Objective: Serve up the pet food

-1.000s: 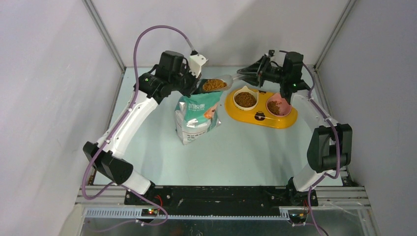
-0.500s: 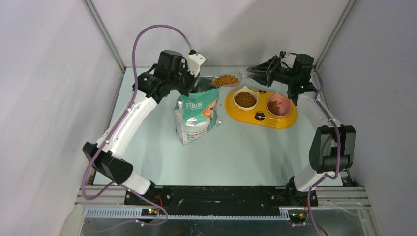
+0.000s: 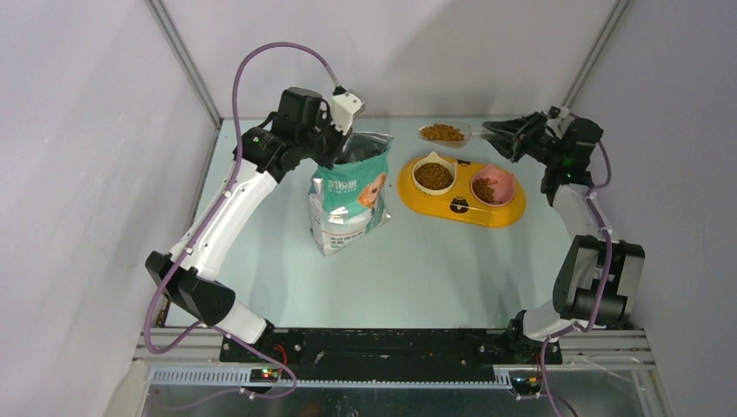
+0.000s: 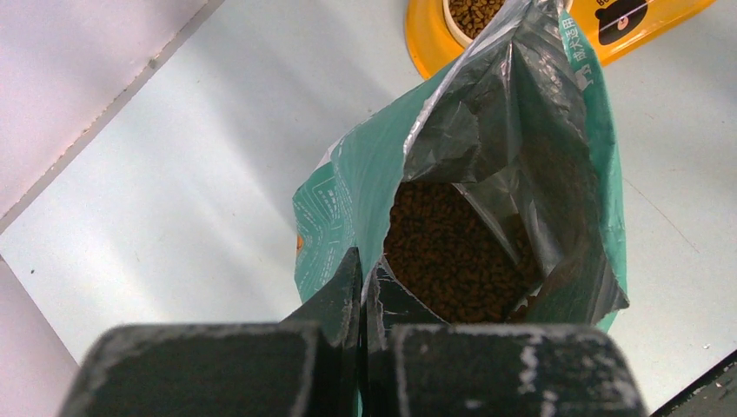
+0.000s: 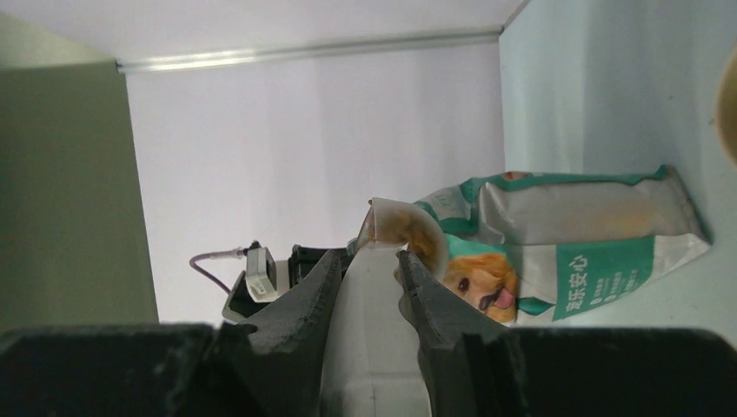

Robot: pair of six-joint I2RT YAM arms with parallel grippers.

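Left gripper (image 4: pixel 362 265) pinches bag (image 4: pixel 521 130) rim; right gripper (image 3: pixel 501 129) clamps scoop (image 3: pixel 469 131) of pet food (image 3: pixel 441 132) near tabletop's (image 3: pixel 417 261) far edge.

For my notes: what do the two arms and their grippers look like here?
Both arms are alike: the left arm and right arm have white links, black joint housings and a small green light. A purple cable runs along each. The left gripper and right gripper have black fingers.

Top wide; wrists close, right apparently sideways; all share bag (image 3: pixel 348 207).
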